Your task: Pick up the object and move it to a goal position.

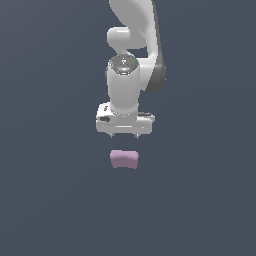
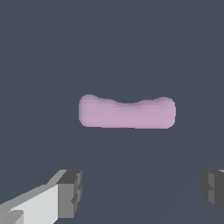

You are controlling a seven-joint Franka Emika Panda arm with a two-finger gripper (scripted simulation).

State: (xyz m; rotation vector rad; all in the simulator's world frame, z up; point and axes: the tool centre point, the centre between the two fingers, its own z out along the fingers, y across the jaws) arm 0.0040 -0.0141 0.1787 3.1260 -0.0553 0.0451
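Pincer spread wide, empty, hanging over the object on the surface. Fingers look barely wider than the block's long side, so descending may clip an end; hard to judge alignment.

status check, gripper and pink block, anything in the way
Gripper open, empty, above the pink block, not touching. Block lies flat between the finger lines in the wrist view. Nothing in the way.
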